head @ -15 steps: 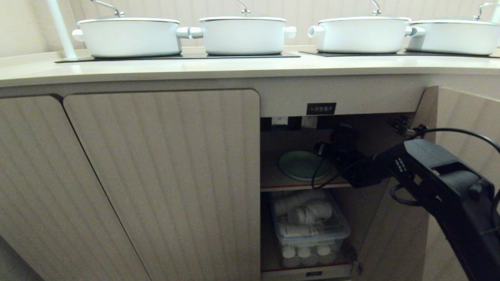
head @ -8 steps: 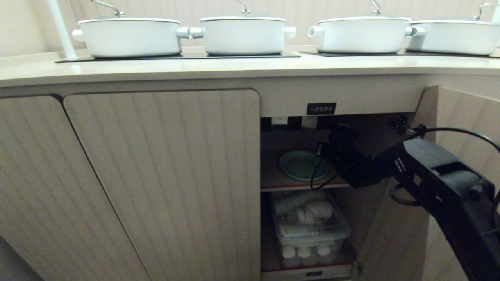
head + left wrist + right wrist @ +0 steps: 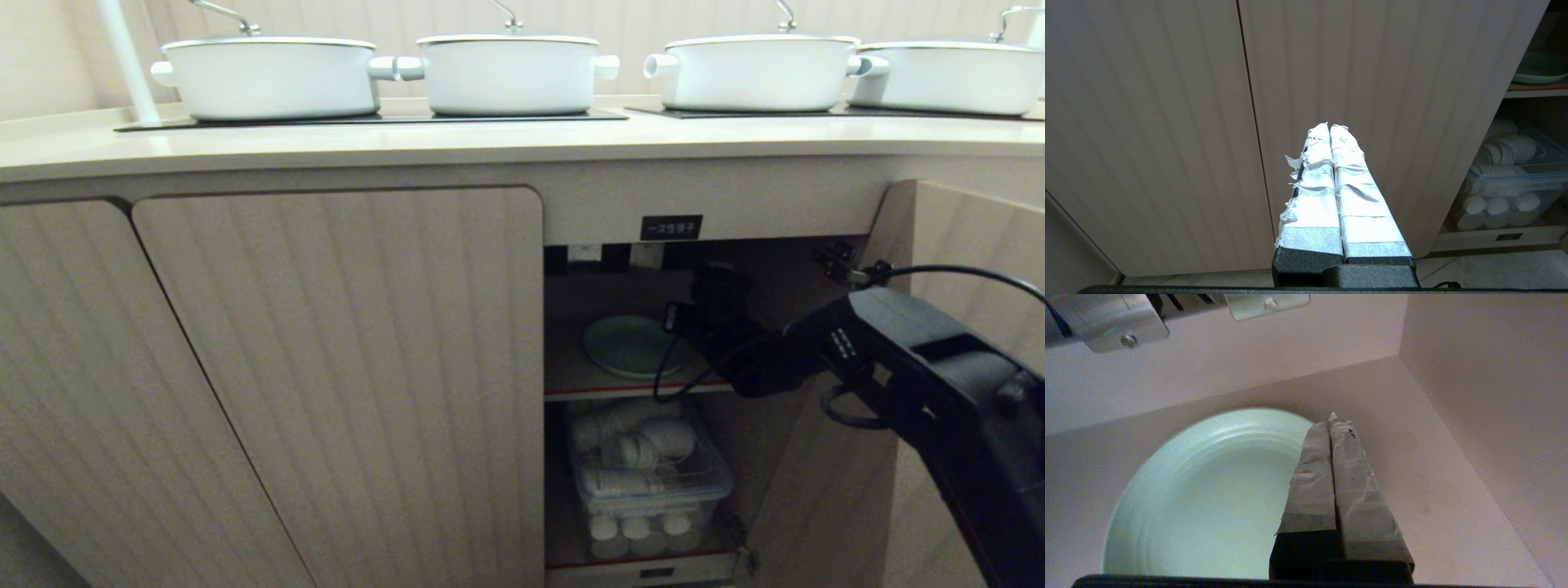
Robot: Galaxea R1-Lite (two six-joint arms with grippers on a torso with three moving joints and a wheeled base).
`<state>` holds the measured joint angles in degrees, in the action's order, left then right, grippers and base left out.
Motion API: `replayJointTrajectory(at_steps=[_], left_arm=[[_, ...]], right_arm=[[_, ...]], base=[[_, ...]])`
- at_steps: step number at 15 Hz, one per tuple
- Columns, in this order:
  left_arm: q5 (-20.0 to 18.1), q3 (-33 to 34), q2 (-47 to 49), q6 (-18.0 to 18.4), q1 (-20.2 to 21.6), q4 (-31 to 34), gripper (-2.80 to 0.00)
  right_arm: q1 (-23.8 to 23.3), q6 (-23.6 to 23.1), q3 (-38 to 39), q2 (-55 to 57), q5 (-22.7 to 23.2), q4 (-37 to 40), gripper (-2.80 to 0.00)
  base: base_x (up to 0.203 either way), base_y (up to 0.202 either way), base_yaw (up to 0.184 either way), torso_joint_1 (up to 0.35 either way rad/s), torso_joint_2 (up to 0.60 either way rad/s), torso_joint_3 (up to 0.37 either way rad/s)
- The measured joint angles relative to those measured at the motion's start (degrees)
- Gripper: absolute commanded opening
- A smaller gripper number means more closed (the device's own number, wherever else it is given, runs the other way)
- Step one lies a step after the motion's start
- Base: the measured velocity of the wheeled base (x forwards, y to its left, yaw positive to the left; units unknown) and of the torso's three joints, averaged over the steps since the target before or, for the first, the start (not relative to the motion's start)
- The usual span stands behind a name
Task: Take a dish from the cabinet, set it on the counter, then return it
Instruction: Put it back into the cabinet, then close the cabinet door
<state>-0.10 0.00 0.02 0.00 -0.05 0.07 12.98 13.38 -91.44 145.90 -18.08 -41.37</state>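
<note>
Dish [image 3: 1208,490]: sits flat on the shelf [image 3: 588,380] inside the open cabinet [image 3: 718,204], toward the left of the opening, above a clear tub [image 3: 653,482] of white lids on the cabinet floor.
Look: round, shallow, pale mint green, plain and glossy, with faint rings stepping down from rim to well. No chips that I can make out.
Handling, my read: rigid and probably light, but that glaze looks slick and it would likely break if dropped. The rim is the only real purchase, so one finger needs to go over it and one under, on the edge nearest the door opening.
Right gripper [image 3: 1331,420]: deep in the cabinet, over the dish's right-hand rim. Its taped fingers [image 3: 1310,473] are pressed flat together with nothing between them. No dish edge is pinched; they lie above or against the rim, and I cannot tell whether they touch it.
Verdict: this looks like a close that has caught nothing. The dish lies flat on the shelf, not lifted.
Left gripper [image 3: 1329,126]: parked low in front of a closed door [image 3: 1147,122], its taped fingers also shut together, empty.
Counter [image 3: 490,139]: runs along above the cabinet, with four white pots [image 3: 510,73] on the black hob panels [image 3: 367,118]. The bare strip in front of them looks like the place to set the dish.
Risk: dragging a slick dish off the shelf edge without a true grip.
</note>
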Motion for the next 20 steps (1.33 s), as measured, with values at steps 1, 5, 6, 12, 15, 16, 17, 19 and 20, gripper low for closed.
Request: replayJointTrajectory(at_steps=[1, 5, 6, 12, 15, 16, 17, 19, 20], left_arm=[[0.0, 0.0, 0.0, 0.0, 0.0, 0.0, -2.8], [0.0, 0.0, 0.0, 0.0, 0.0, 0.0, -2.8], [0.0, 0.0, 0.0, 0.0, 0.0, 0.0, -2.8], [0.0, 0.0, 0.0, 0.0, 0.0, 0.0, -2.8], [0.0, 0.0, 0.0, 0.0, 0.0, 0.0, -2.8], [0.0, 0.0, 0.0, 0.0, 0.0, 0.0, -2.8], [0.0, 0.0, 0.0, 0.0, 0.0, 0.0, -2.8], [0.0, 0.0, 0.0, 0.0, 0.0, 0.0, -2.8], [0.0, 0.0, 0.0, 0.0, 0.0, 0.0, -2.8]], right_arm=[[0.0, 0.0, 1.5, -0.6, 0.0, -0.3, -2.8], [0.0, -0.1, 8.9, -3.7, 1.4, -3.4, -2.8], [0.0, -0.3, 10.7, -4.7, 2.2, -4.8, -2.8], [0.2, -0.6, 23.5, -10.9, 3.4, -10.8, -2.8], [0.5, -2.2, 30.8, -14.1, 4.3, -15.5, -2.8], [0.5, -2.7, 33.3, -15.2, 4.9, -17.6, -2.8], [0.5, -2.8, 35.7, -16.4, 5.2, -19.4, -2.8], [0.5, -2.9, 41.2, -19.4, 5.4, -21.7, -2.8], [0.5, -2.9, 43.8, -20.9, 5.4, -22.1, -2.8]], base=[[0.0, 0.0, 0.0, 0.0, 0.0, 0.0], [0.0, 0.0, 0.0, 0.0, 0.0, 0.0], [0.0, 0.0, 0.0, 0.0, 0.0, 0.0], [0.0, 0.0, 0.0, 0.0, 0.0, 0.0], [0.0, 0.0, 0.0, 0.0, 0.0, 0.0], [0.0, 0.0, 0.0, 0.0, 0.0, 0.0], [0.0, 0.0, 0.0, 0.0, 0.0, 0.0], [0.0, 0.0, 0.0, 0.0, 0.0, 0.0], [0.0, 0.0, 0.0, 0.0, 0.0, 0.0]])
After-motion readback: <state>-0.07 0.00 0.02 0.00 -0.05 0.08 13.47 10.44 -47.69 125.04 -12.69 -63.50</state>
